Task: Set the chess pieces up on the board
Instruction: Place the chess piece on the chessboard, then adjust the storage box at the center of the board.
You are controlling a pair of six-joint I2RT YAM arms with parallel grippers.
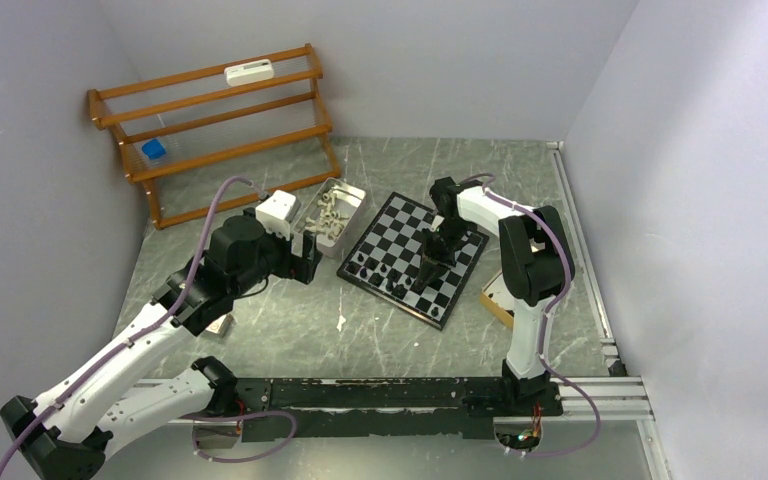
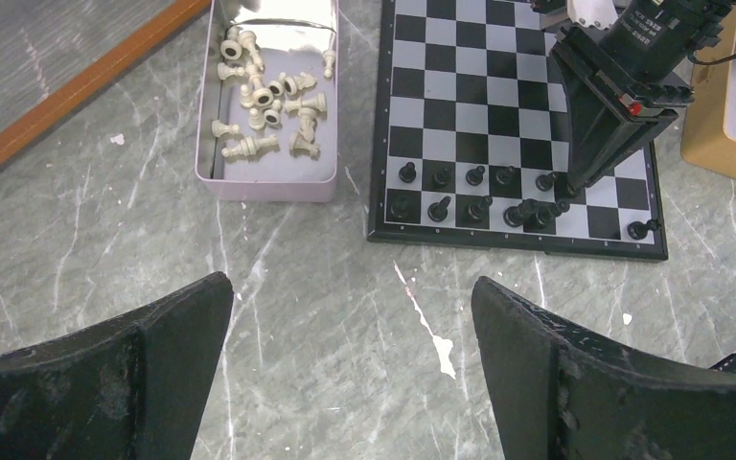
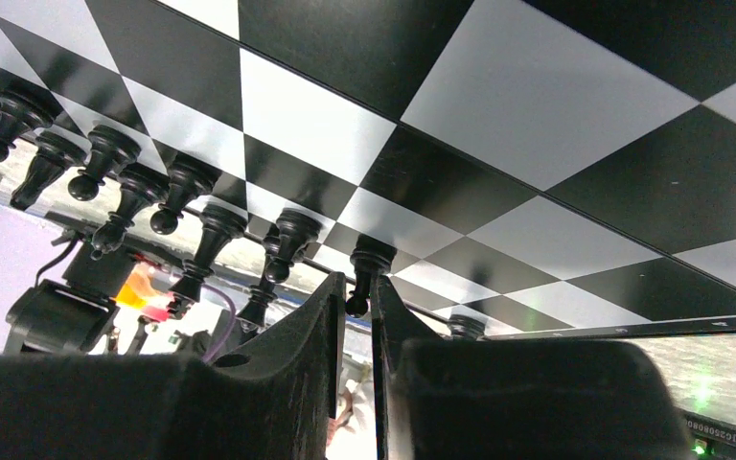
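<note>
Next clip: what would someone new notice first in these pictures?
The checkered board in the middle of the table, where the right claw pinches a black pawn among the black pieces lined along one edge. Then the tin beside the board, heaped with cream-white pieces, and the left claw hanging wide open over the tabletop in front of it.

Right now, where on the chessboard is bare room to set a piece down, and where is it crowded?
Bare: the chessboard rows between the black pieces and the far rim. Crowded: the two near rows, where the right tool grips a black pawn.
</note>
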